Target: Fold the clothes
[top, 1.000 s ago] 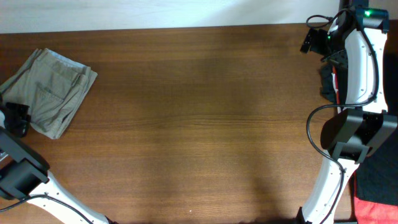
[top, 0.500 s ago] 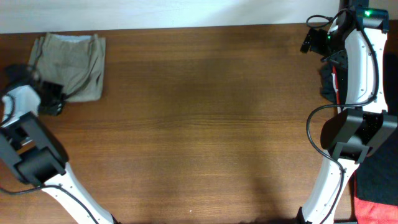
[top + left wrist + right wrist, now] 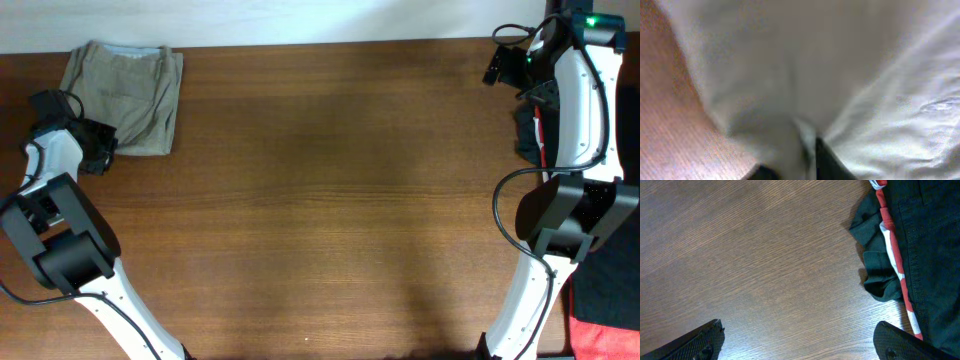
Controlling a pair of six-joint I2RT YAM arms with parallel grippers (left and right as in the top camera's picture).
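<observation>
The khaki shorts lie folded in a flat bundle at the far left corner of the table. My left gripper is at their near left edge. In the left wrist view pale cloth fills the blurred frame, and a fold of it sits between my dark fingertips, and the gripper has begun to open. My right gripper is at the far right, open and empty above bare wood, beside a black garment.
A black garment with a red-and-white stripe lies by the right gripper and shows in the overhead view. A red cloth and dark fabric sit on the table's right side. The table's far edge runs just behind the shorts.
The left gripper has swung toward the far edge and dragged the shorts with it, turning them square to the table's corner. The right arm has not moved.
</observation>
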